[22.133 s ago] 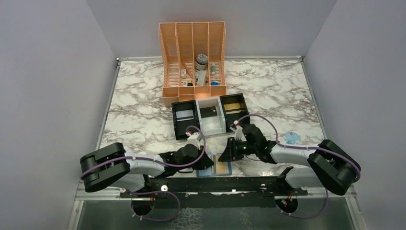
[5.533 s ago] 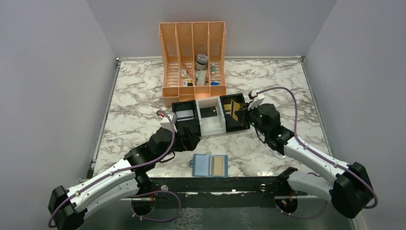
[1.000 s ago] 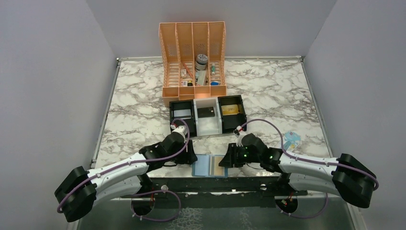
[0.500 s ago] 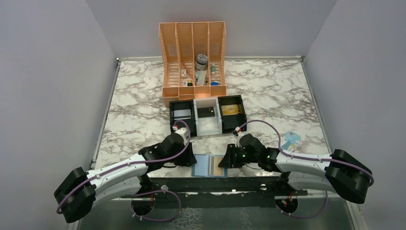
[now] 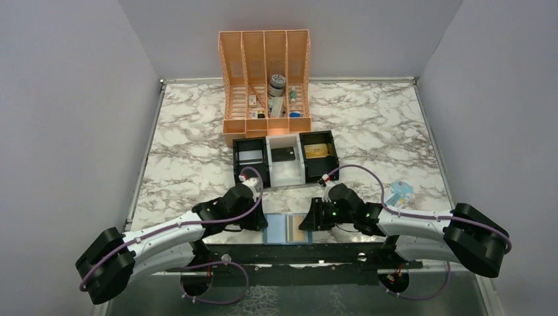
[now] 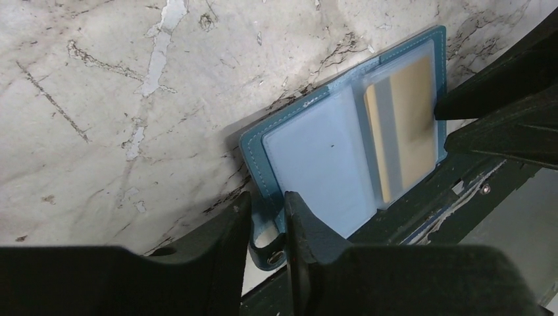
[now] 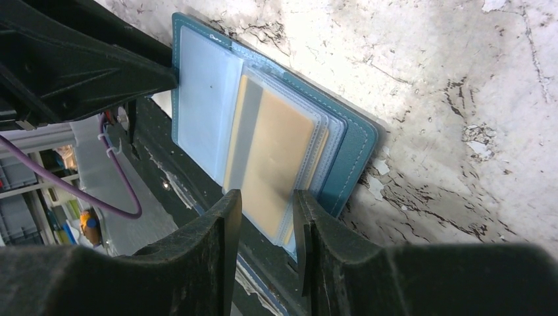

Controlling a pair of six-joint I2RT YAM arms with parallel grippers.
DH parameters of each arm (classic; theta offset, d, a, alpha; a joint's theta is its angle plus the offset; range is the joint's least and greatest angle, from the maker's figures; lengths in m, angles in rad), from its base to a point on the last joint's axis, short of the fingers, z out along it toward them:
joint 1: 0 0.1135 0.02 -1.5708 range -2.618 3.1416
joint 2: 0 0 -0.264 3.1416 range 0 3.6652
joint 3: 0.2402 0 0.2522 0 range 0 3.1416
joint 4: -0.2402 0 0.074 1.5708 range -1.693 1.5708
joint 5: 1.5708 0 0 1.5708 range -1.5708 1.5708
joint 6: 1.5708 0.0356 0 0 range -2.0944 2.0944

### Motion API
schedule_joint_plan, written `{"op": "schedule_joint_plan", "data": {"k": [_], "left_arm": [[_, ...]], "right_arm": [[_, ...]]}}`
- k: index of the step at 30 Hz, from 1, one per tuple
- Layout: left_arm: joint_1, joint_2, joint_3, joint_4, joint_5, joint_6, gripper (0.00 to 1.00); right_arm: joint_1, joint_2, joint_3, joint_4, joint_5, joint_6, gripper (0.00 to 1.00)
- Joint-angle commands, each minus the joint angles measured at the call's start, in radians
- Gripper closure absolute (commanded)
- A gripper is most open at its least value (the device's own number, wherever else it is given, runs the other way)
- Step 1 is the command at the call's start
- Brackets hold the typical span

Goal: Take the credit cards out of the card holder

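The left gripper (image 6: 266,201) sits low on the marble, its two fingers drawn close on either side of the small tab (image 6: 266,240) of the card holder (image 6: 316,164). They are still a little apart, so it is not pinched yet. The right gripper (image 7: 266,197) comes in from the opposite side with its jaws a little apart, clamped on nothing. Its fingertips (image 7: 227,210) lie over the end of the credit card (image 7: 273,151); whether they press on it I cannot tell. That gold card sits in a clear pocket on the holder's right panel, while the left panel's pocket shows only pale plastic. The holder lies open and flat at the very near edge of the table (image 5: 197,151), between the two arms. Farther back stands a black-and-white tray (image 5: 289,176) — a second gold card (image 5: 316,151) in its right compartment, a dark card (image 5: 284,154) in the middle, a silvery card (image 5: 252,157) on the left. Behind it stands an orange organizer (image 5: 231,72), and a pale blue packet (image 5: 399,193) lies off to the right.
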Motion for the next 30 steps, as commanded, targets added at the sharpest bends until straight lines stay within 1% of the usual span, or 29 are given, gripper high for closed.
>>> {"op": "schedule_joint_plan", "data": {"k": [1,5,7,9,12,14,17,21,30], "left_arm": [[-0.005,-0.008,-0.014,0.041,0.033,0.004,0.74],[-0.005,-0.014,-0.019,0.05,0.035,-0.001,0.78],[-0.004,-0.017,-0.02,0.051,0.033,-0.003,0.8],[-0.004,-0.02,-0.023,0.05,0.032,-0.006,0.81],[-0.005,-0.027,-0.028,0.049,0.029,-0.011,0.83],[-0.004,-0.033,-0.028,0.049,0.03,-0.012,0.84],[-0.004,-0.037,-0.028,0.049,0.026,-0.013,0.84],[-0.004,-0.034,-0.023,0.051,0.022,-0.013,0.85],[-0.004,-0.016,-0.024,0.054,0.027,-0.012,0.87]], "right_arm": [[0.008,-0.011,-0.002,0.01,-0.019,-0.009,0.65],[0.008,-0.011,0.011,-0.006,-0.019,-0.013,0.65],[0.007,-0.012,0.028,-0.051,0.004,-0.019,0.64],[0.008,-0.023,0.044,-0.093,0.031,-0.026,0.6],[0.008,-0.062,0.064,-0.162,0.086,-0.027,0.6],[0.008,-0.092,0.07,-0.18,0.094,-0.031,0.6],[0.008,-0.095,0.066,-0.156,0.055,-0.043,0.6],[0.008,-0.055,0.053,-0.111,0.004,-0.042,0.6],[0.008,0.033,0.039,-0.01,-0.051,-0.048,0.63]]}}
